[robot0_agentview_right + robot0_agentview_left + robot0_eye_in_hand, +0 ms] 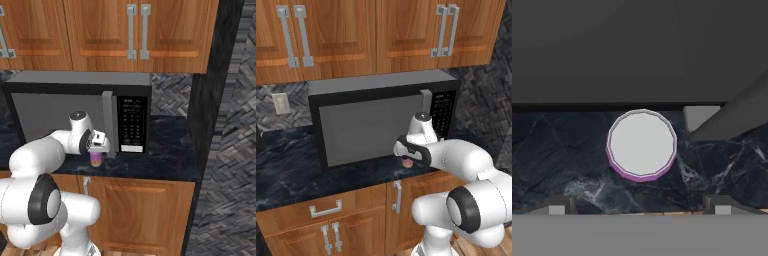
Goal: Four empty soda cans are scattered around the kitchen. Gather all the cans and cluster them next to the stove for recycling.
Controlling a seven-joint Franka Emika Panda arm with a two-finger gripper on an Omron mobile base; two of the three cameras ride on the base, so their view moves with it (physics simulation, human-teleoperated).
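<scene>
A black microwave (80,115) sat on the dark bench (170,150). Just in front of its door, a pink can (642,145) stood upright. The claw (639,205) hung directly above it, fingers spread apart, holding nothing.

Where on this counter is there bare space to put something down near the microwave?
Free: the black counter left of and before the microwave, and the stretch between the microwave and the dark wall. Crowded: the front strip by the microwave's handle, where the purple can stands under the open hand.
</scene>
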